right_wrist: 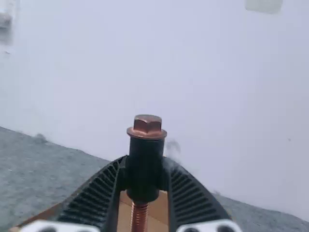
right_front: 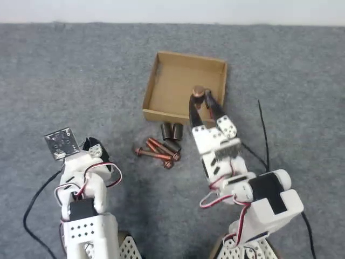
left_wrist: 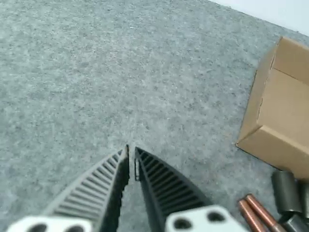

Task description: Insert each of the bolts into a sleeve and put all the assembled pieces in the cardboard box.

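High view: the right claw (right_front: pixel 200 98) is clamped on one assembled piece (right_front: pixel 199 93), a copper bolt seated in a dark sleeve. It holds the piece upright over the right part of the cardboard box (right_front: pixel 151 83). The box floor that shows is bare, so I judge that nothing has been dropped in yet; the patch under the claw is hidden. On the table (right_front: pixel 64 70) just in front of the box are three loose sleeves (right_front: pixel 172 130). Just beside them, nearer the arms, lies a small heap of loose bolts (right_front: pixel 158 151), overlapping too much to count surely. The left claw (right_front: pixel 92 145) sits low at the left, well apart from these parts.

Left wrist view: the left claw (left_wrist: pixel 131 157) has its fingers almost pressed together, with nothing between them, above bare table (left_wrist: pixel 96 72). The cardboard box (left_wrist: pixel 270 145), the loose sleeves (left_wrist: pixel 286 189) and the loose bolts (left_wrist: pixel 258 212) lie off to one side.

Right wrist view: the right claw (right_wrist: pixel 145 166) grips the sleeve (right_wrist: pixel 145 150). The bolt head (right_wrist: pixel 147 125) sits on top, the threaded shank (right_wrist: pixel 139 217) hangs below, and cardboard (right_wrist: pixel 158 208) lies beneath.

By my reading, the first piece is assembled and needs only releasing. The three sleeves and the heap of bolts are untouched, so most of the task remains.
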You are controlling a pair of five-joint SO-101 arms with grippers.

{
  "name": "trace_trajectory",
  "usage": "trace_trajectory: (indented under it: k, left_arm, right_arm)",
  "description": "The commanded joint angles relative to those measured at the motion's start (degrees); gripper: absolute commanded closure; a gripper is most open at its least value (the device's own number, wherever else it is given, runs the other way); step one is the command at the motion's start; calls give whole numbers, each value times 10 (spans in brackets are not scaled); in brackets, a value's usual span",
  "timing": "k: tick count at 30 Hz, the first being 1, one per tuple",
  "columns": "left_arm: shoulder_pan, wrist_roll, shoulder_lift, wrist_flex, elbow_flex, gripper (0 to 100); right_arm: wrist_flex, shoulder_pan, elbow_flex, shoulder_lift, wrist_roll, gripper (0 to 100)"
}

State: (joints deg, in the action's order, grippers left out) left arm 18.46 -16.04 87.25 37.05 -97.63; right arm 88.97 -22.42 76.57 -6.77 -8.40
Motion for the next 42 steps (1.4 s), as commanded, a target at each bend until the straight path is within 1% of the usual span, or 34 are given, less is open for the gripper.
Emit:
trace_trajectory:
  k: [1, 6, 9, 19, 25, 29, 35, 42]
  left_arm:
    - [0, 8, 8, 3, 7, 989]
    - [0, 8, 8, 2, 7, 989]
    - [0, 8, 8, 2, 7, 989]
    - [0, 8, 8, 1, 7, 989]
    - [0, 8, 8, 1, 7, 989]
    - [0, 8, 7, 1, 7, 989]
    - [0, 8, 5, 1, 7, 989]
    - [0, 8, 5, 1, 7, 989]
  right_arm:
    - [-63, 19, -84, 8, 5, 991]
    - [-158, 16, -150, 9, 5, 991]
    - [-241, 18, -197, 9, 5, 991]
    - [-591, 21, -357, 8, 6, 991]
    - [-838, 21, -469, 3, 10, 991]
    - [-972, 21, -538, 2, 10, 991]
    - [-1107, 21, -618, -8, 8, 991]
    - [-1218, 21, -743, -93, 10, 991]
